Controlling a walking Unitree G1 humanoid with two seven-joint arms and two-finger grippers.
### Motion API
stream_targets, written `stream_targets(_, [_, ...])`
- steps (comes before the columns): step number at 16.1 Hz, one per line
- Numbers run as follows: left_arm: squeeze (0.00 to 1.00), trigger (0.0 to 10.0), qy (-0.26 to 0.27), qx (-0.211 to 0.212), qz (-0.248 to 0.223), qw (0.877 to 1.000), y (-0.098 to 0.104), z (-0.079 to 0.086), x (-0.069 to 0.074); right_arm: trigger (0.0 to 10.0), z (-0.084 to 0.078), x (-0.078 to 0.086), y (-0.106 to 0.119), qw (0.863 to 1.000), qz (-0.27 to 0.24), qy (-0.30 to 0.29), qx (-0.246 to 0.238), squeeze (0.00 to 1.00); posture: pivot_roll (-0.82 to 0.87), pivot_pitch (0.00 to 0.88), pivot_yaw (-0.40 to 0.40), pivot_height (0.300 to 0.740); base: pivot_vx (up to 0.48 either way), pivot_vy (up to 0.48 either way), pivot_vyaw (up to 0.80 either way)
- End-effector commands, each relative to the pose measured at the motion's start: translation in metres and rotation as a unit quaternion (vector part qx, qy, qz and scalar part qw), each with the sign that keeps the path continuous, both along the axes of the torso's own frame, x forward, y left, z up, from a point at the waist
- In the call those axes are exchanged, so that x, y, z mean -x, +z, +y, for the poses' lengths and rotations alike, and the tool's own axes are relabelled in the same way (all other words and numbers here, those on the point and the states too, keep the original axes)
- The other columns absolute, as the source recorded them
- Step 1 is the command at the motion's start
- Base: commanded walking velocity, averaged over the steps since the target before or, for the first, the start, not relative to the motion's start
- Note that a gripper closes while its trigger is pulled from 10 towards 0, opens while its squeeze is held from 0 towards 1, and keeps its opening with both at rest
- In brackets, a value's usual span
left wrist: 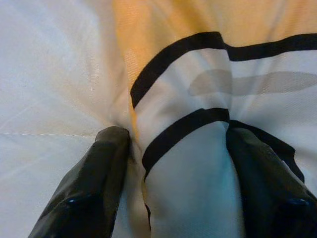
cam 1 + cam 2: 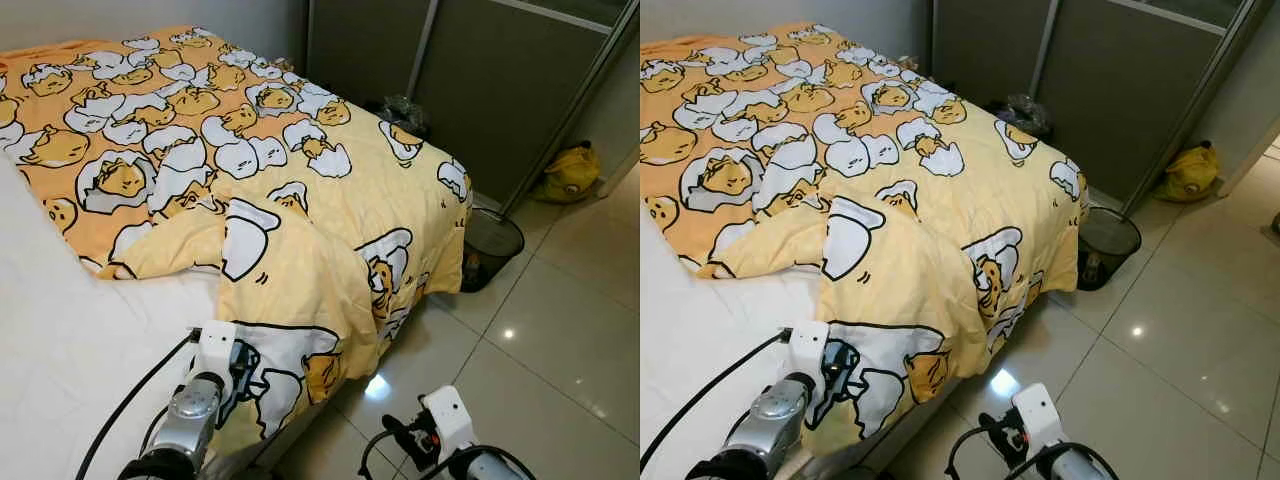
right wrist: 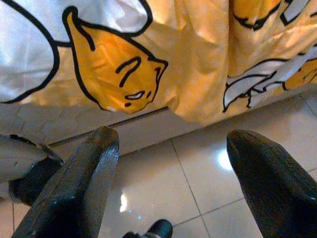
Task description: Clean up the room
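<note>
Seemingly, left hand (image 1: 173, 148) fingers straddle a blanket (image 2: 300, 200) fold, grip unclear.

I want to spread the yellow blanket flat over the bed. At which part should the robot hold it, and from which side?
Probably grip the blanket at its folded-back edge, coming from the bed's near side: a loose fold already sits between the open left gripper's fingers, touching the white sheet.

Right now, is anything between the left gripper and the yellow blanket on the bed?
Nothing visible. The left gripper is already at the blanket, with a fold of it between its open fingers, near the bed's corner.
</note>
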State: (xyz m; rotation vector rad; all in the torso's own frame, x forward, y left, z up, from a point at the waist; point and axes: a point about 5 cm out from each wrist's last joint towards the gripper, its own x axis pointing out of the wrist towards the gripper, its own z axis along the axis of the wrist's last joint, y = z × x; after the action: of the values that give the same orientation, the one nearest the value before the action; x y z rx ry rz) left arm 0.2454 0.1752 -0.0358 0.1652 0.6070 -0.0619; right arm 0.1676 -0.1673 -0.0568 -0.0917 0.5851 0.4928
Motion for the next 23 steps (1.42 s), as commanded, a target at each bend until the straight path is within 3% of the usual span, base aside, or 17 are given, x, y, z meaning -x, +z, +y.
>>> stream_targets(1, [0.0, 0.0, -0.032, 0.013, 0.024, 0.999, -0.01, -0.011, 0.012, 10.0, -0.002, 0.001, -0.001, 1.0, 0.002, 0.004, 0.002, 0.0, -0.01, 0.008, -0.053, 0.74, 0.0, 0.0, 0.0])
stream_targets(8, [0.0, 0.0, -0.026, 0.049, 0.007, 0.998, -0.009, -0.014, 0.012, 10.0, -0.009, -0.01, -0.001, 1.0, 0.007, 0.001, 0.002, 0.0, 0.0, 0.005, -0.058, 0.74, 0.0, 0.0, 0.0])
stream_targets(12, [0.0, 0.0, -0.042, 0.024, -0.002, 0.999, -0.007, -0.014, 0.01, 10.0, -0.001, 0.001, -0.015, 0.999, 0.04, -0.006, 0.014, 0.0, 0.0, 0.0, -0.059, 0.74, 0.0, 0.0, 0.0])
stream_targets(15, [0.0, 0.0, -0.038, 0.03, 0.003, 0.999, -0.008, -0.014, 0.009, 10.0, 0.002, 0.004, -0.019, 0.998, 0.055, -0.009, 0.02, 0.0, 0.01, 0.0, -0.056, 0.74, 0.0, 0.0, 0.0])
stream_targets(16, [0.0, 1.2, -0.047, 0.034, 0.0, 0.998, -0.007, -0.017, 0.009, 10.0, 0.0, 0.004, -0.019, 0.998, 0.059, -0.01, 0.021, 0.0, 0.01, 0.0, -0.056, 0.74, 0.0, 0.0, 0.0])
stream_targets(17, [0.0, 10.0, -0.051, 0.041, 0.003, 0.998, -0.007, -0.02, 0.009, 10.0, -0.001, 0.003, -0.02, 0.998, 0.065, -0.013, 0.022, 0.0, 0.01, 0.0, -0.054, 0.74, 0.0, 0.0, 0.0])
stream_targets(20, [0.0, 10.0, -0.055, 0.051, -0.037, 0.997, 0.001, -0.026, 0.004, 10.0, -0.001, 0.002, -0.02, 0.998, 0.064, -0.016, 0.023, 0.0, 0.02, 0.0, -0.052, 0.74, 0.0, 0.0, 0.0])
stream_targets(23, [0.0, 10.0, -0.057, 0.049, -0.046, 0.996, 0.003, -0.028, 0.001, 10.0, -0.005, -0.019, 0.0, 0.998, -0.045, -0.039, 0.012, 0.0, 0.02, 0.0, -0.047, 0.74, 0.0, 0.0, 0.0])
